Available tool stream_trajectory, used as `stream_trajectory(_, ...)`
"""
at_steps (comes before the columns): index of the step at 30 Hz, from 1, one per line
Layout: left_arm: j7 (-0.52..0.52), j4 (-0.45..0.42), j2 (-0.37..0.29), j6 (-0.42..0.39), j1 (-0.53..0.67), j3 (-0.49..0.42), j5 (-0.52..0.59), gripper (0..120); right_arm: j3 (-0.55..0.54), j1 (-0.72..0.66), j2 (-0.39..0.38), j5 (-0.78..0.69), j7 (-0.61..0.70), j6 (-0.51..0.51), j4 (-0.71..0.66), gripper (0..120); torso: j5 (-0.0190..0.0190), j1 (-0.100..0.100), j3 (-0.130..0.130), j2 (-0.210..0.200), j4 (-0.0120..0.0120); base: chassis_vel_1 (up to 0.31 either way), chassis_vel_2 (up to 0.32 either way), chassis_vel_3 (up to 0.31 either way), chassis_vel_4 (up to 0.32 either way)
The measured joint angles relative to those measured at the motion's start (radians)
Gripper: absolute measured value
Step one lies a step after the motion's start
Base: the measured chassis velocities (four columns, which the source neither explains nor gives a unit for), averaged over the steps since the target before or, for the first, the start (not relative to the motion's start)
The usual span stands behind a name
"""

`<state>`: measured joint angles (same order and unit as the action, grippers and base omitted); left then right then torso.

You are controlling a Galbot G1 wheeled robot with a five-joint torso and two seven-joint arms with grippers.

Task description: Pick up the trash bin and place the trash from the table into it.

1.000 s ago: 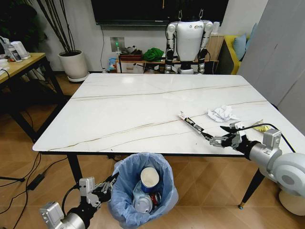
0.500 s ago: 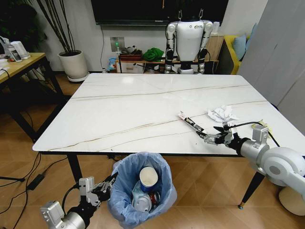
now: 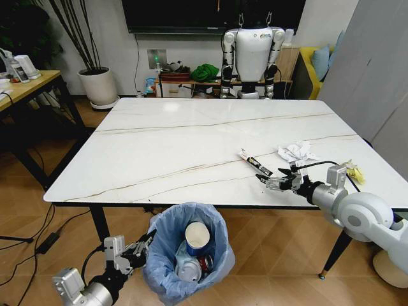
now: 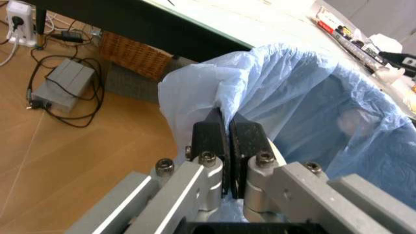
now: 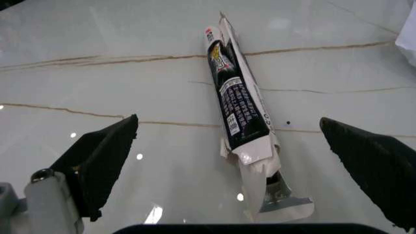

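Note:
The trash bin [image 3: 189, 252], lined with a crinkly light-blue bag [image 4: 312, 92], hangs below the table's [image 3: 178, 146] front edge. Inside it lie a white paper cup [image 3: 198, 237] and a red can [image 3: 207, 263]. My left gripper [image 3: 145, 243] is shut on the bag's folded rim [image 4: 195, 92], its fingers [image 4: 209, 134] pressed together. The long white-black wrapper [image 3: 255, 164] lies on the marble top. My right gripper [image 3: 274, 178] is open at the wrapper's [image 5: 238, 112] near end, one finger [image 5: 104, 153] on each side. A crumpled white paper [image 3: 295, 152] lies just beyond.
A small yellow scrap [image 3: 352, 171] sits near the table's right edge. A white humanoid robot [image 3: 252, 54] stands behind the table. A white plant pot [image 3: 97, 87] and a wooden desk [image 3: 25, 89] are at the left. Cables [image 4: 65, 92] lie on the floor.
My right gripper has moved left along the table's front, and the wrapper's near end now lies between its open fingers. The left gripper still holds the bin.

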<state>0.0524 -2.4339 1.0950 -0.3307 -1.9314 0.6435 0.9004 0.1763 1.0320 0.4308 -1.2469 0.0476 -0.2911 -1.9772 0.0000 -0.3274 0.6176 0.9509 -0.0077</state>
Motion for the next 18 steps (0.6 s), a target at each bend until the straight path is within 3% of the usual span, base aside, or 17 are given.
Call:
stream_trajectory(6, 0.001, 0.001, 0.000, 0.000, 0.001, 0.001, 0.002, 0, -0.018, -0.018, 0.005, 0.001, -0.002, 0.000, 0.015, 98, 0.0000, 0.000, 0.000, 0.000, 0.0000, 0.000, 0.000, 0.000, 0.000)
stream_trajectory(8, 0.002, 0.002, 0.000, 0.000, 0.003, 0.003, 0.005, 0, -0.031, -0.032, 0.008, 0.000, -0.003, 0.000, 0.026, 82, 0.0000, 0.000, 0.000, 0.000, 0.0000, 0.000, 0.000, 0.000, 0.000)
stream_trajectory(9, 0.002, 0.002, 0.000, 0.000, 0.003, 0.003, 0.005, 0, -0.031, -0.032, 0.008, 0.000, -0.003, 0.000, 0.026, 82, 0.0000, 0.000, 0.000, 0.000, 0.0000, 0.000, 0.000, 0.000, 0.000)
stream_trajectory(16, 0.005, 0.007, -0.003, -0.001, 0.008, 0.005, 0.013, 0, -0.051, -0.051, 0.011, -0.002, -0.008, 0.001, 0.047, 49, 0.0000, 0.000, 0.000, 0.000, 0.0000, 0.000, 0.000, 0.000, 0.000)
stream_trajectory(18, 0.005, 0.008, -0.004, -0.001, 0.008, 0.006, 0.014, 0, -0.051, -0.049, 0.012, -0.001, -0.009, 0.002, 0.047, 45, 0.0000, 0.000, 0.000, 0.000, 0.0000, 0.000, 0.000, 0.000, 0.000)
